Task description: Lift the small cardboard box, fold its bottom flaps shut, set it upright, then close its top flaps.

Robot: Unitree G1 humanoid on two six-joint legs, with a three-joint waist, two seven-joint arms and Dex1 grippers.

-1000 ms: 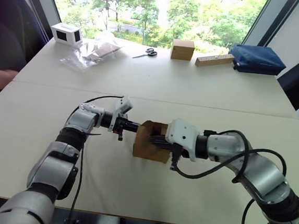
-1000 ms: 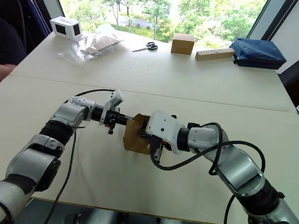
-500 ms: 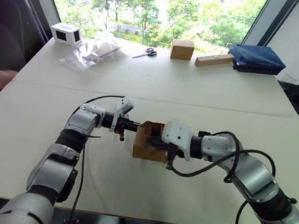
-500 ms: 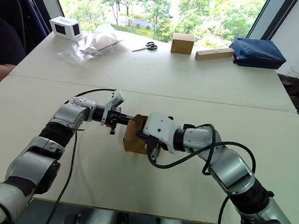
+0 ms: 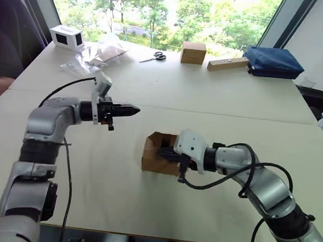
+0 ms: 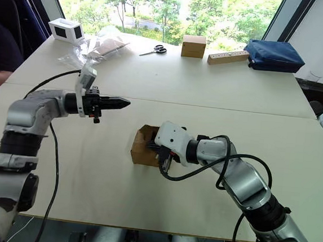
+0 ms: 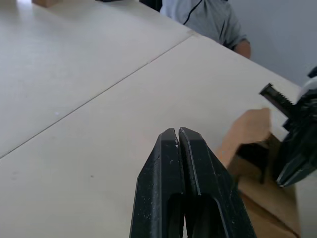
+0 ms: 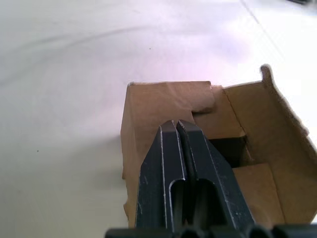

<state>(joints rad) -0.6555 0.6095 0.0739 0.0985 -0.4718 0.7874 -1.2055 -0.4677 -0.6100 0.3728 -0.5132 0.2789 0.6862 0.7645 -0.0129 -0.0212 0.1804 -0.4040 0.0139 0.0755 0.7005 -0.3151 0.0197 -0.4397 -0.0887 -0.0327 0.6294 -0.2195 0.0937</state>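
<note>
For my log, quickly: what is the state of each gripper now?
Left gripper: closed, holding nothing, above the table.
Right gripper: closed, at the small cardboard box, gripping nothing.

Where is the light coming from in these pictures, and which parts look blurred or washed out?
Eye views: daylight enters by the window behind the table, and the trees outside look overexposed. Left wrist view: the shut fingers are sharp, while the box and the person are soft. Right wrist view: the table around the box is pale with glare.
</note>
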